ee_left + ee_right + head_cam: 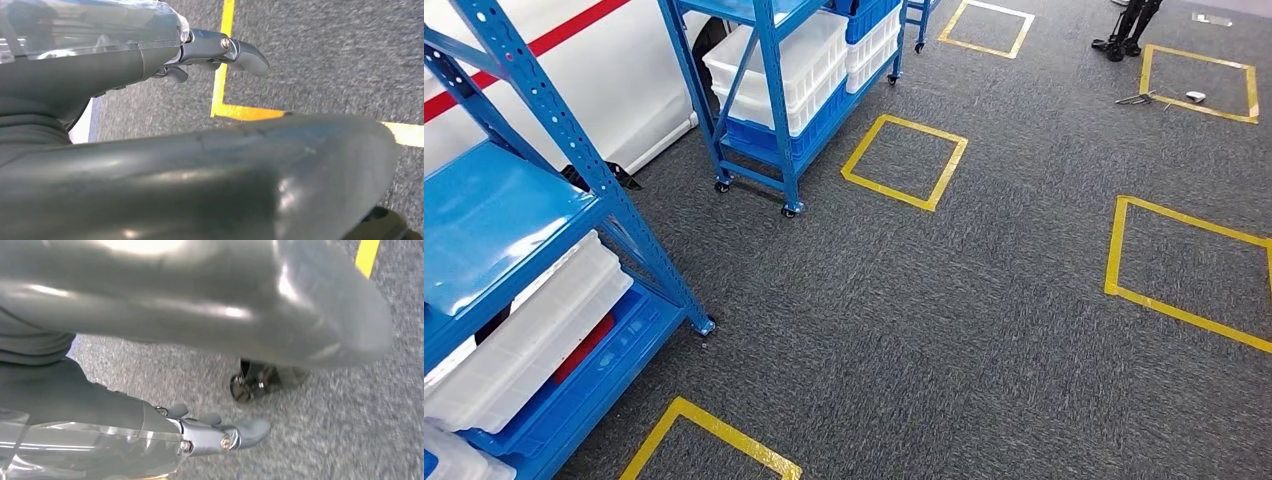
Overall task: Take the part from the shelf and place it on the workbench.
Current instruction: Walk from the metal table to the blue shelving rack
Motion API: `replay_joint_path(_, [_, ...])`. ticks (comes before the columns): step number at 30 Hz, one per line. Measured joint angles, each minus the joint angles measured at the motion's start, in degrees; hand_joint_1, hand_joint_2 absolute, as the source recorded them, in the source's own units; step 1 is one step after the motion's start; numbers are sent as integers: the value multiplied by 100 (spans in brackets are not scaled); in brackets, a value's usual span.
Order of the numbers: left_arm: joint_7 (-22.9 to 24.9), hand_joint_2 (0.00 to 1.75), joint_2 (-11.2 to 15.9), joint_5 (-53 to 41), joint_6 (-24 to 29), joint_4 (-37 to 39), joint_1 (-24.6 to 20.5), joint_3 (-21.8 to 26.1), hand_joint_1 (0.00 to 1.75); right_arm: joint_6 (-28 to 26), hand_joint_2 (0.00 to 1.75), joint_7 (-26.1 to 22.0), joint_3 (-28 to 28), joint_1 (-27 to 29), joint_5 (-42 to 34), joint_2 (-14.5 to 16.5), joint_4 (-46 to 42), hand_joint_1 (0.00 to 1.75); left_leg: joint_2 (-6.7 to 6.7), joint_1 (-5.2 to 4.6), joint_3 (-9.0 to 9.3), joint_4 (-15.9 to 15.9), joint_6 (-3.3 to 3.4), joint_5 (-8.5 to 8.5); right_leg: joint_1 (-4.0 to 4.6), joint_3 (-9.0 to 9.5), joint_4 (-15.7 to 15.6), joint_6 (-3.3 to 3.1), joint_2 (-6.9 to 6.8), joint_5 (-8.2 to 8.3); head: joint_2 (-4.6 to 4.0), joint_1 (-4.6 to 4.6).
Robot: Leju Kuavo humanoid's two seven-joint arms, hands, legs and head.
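Grey carpet; blue shelf (544, 300) at 9 o'clock; left hand (220, 52) and right hand (220, 437) empty, fingers loosely apart (arms hang, nothing taken yet)

- A shelf (544, 260) stands at the near left, with bins (524, 340) stacked on its lower level.
- A second shelf (774, 100) on wheels stands farther back, right of the first, with crates (794, 60) stacked inside it.
- Taped squares lie on the floor (944, 330): one (905, 161) just right of the far shelf, one (1189, 270) at the right, one (709, 440) at the near edge, and two at the far side.
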Motion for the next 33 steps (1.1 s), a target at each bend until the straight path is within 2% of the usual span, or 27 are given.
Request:
replay_joint_path(1, [1, 0, 0, 2, 0, 0, 12, 2, 0, 0, 0, -2, 0, -10, 1, -1, 0, 0, -2, 11, -18, 14, -37, 3, 2, 0, -10, -50, -69, 20, 0, 0])
replay_joint_path(2, [2, 0, 1, 4, -1, 0, 21, 4, 0, 1, 0, -3, -1, -14, 1, -1, 0, 0, 87, 12, -58, 89, -62, -43, 3, 0, -24, -103, -138, 38, 0, -1])
replay_joint_path(3, [4, 0, 1, 6, -1, 0, 25, 7, 0, 1, 0, -4, -1, -10, 2, 0, 0, 0, 228, 6, -141, 275, -76, -164, 5, -2, -43, -154, -219, 54, 0, -1])
replay_joint_path(5, [7, 0, 2, 7, -2, 0, 16, 9, 0, 2, 0, -4, -1, 10, 6, 1, 0, 0, 534, -11, -445, 975, -82, -575, 43, -20, -53, -226, -396, 64, 0, -2])
replay_joint_path(6, [8, 0, 1, 7, -3, 0, 14, 9, 0, 2, 0, -4, -1, 20, 8, 1, 0, 0, 587, -12, -613, 1370, -85, -769, 70, -33, -50, -245, -491, 65, 0, -2])
replay_joint_path(7, [8, 0, 1, 7, -3, 0, 17, 10, 0, 2, 0, -4, -1, 27, 8, 1, 0, 0, 605, -12, -719, 1645, -84, -874, 95, -44, -48, -254, -583, 65, 0, -1])
replay_joint_path(8, [9, 0, 1, 7, -4, 0, 25, 11, 0, 1, 0, -4, -1, 31, 8, 1, 0, 0, 615, -13, -726, 1726, -76, -873, 116, -52, -45, -260, -669, 64, 0, -2])
replay_joint_path(9, [10, 0, 2, 7, -4, 0, 34, 12, 0, 1, 0, -4, -1, 27, 8, 1, 0, 0, 638, -19, -607, 1555, -57, -761, 133, -53, -43, -262, -745, 63, 0, -1])
replay_joint_path(10, [10, 0, 4, 6, -4, 0, 40, 13, 0, 0, 0, -4, -1, 22, 8, 1, 0, 0, 700, -32, -387, 1188, -23, -584, 147, -48, -39, -262, -816, 61, 0, -1])
replay_joint_path(12, [10, 0, 8, 2, -4, 0, 27, 14, 0, -1, 0, -4, -1, 13, 9, 1, 0, 0, 957, -97, 52, 380, 77, -319, 180, -35, -28, -243, -945, 47, 0, 0])
replay_joint_path(13, [9, 0, 8, -1, -4, 0, 17, 14, 0, -3, 0, -4, -1, 10, 10, 1, 0, 0, 1046, -128, 165, 146, 120, -261, 192, -32, -22, -224, -1002, 41, 0, 0])
replay_joint_path(14, [8, 0, 7, -3, -5, 0, 12, 14, 0, -5, 0, -4, -1, 3, 10, 1, 0, 0, 1081, -154, 193, 53, 151, -253, 200, -28, -19, -199, -1054, 37, 0, 0])
replay_joint_path(16, [9, 0, 6, -5, -6, 0, 25, 15, 0, -9, 0, -6, -1, -26, 10, 1, 0, 0, 965, -147, 185, 19, 198, -208, 195, -12, -21, -140, -1116, 24, 0, -1])
replay_joint_path(17, [10, 0, 4, -7, -7, 0, 32, 16, 0, -10, 0, -9, -1, -37, 12, -1, 0, 0, 908, -130, 192, -14, 227, -175, 186, -15, 17, -100, -1027, -23, 0, -1])
replay_joint_path(18, [11, 0, 2, -9, -7, 0, 30, 16, 0, -13, 0, -13, -1, -39, 13, -2, 0, 0, 850, -111, 197, -46, 259, -139, 174, -59, 141, -66, -875, -130, 0, -1])
replay_joint_path(20, [11, 0, -7, -17, -10, 0, 4, 17, 0, -24, 0, -17, -1, -20, 15, -4, 0, 0, 734, -93, 175, -73, 297, -89, 145, -310, 723, -18, -519, -488, 0, 0])
replay_joint_path(21, [11, 0, -10, -20, -12, 0, -7, 17, 0, -32, 0, -17, -1, -10, 16, -6, 0, 0, 666, -94, 153, -69, 301, -78, 132, -488, 1112, -8, -439, -666, 0, 0])
replay_joint_path(22, [11, 0, -14, -22, -14, 0, -7, 17, 0, -41, 0, -17, -1, 0, 16, -8, 0, 0, 593, -93, 138, -63, 298, -71, 117, -630, 1418, 4, -409, -763, 0, 0])
replay_joint_path(23, [11, 0, -15, -24, -15, 0, -2, 18, 0, -51, 0, -17, -1, 7, 17, -10, 0, 0, 516, -90, 131, -55, 292, -66, 98, -693, 1545, 15, -400, -747, 0, 0])
replay_joint_path(24, [11, 0, -15, -24, -15, 0, 4, 19, 0, -59, 0, -17, -1, 11, 17, -13, 0, 0, 433, -84, 128, -43, 279, -63, 75, -653, 1450, 27, -391, -617, 0, 0])
replay_joint_path(25, [11, 0, -16, -24, -15, 0, 7, 19, 0, -65, 0, -17, -1, 14, 18, -15, 0, 0, 350, -75, 128, -26, 261, -65, 47, -509, 1134, 40, -357, -402, 0, 0])
replay_joint_path(27, [11, 0, -17, -24, -15, 0, 2, 19, 0, -68, 0, -17, -1, 28, 19, -20, 2, 0, 204, -61, 97, 34, 197, -82, -5, -177, 392, 57, -87, -71, 0, 0])
replay_joint_path(29, [14, 0, -17, -24, -15, 0, -5, 20, 0, -66, 0, -17, -1, 31, 24, -21, 5, 0, 85, -57, 35, 71, 108, -79, -10, -61, 88, 26, 118, -1, 0, 0])
replay_joint_path(30, [16, 0, -17, -24, -15, 0, -3, 20, 0, -66, 0, -17, -1, 22, 27, -22, 5, 0, 27, -54, 7, 69, 60, -63, 11, -70, 86, -8, 104, -2, 0, 0])
replay_joint_path(31, [17, 0, -17, -24, -15, 0, 5, 21, 0, -67, 0, -17, -1, 14, 31, -23, 5, 0, -23, -43, -13, 55, 20, -47, 10, -75, 83, -55, 26, 11, 0, 0])
replay_joint_path(32, [17, 0, -16, -23, -15, 0, 13, 21, 0, -67, 0, -17, -2, 7, 32, -25, 4, 0, 34, -39, -34, 76, -8, -60, 12, -68, 63, -102, -45, 26, 0, 0])
replay_joint_path(33, [18, 0, -16, -23, -15, 0, 19, 22, 0, -68, 0, -17, -2, 8, 34, -26, 4, 0, 156, -42, -88, 174, -28, -125, 10, -62, 42, -151, -126, 39, 0, 0])
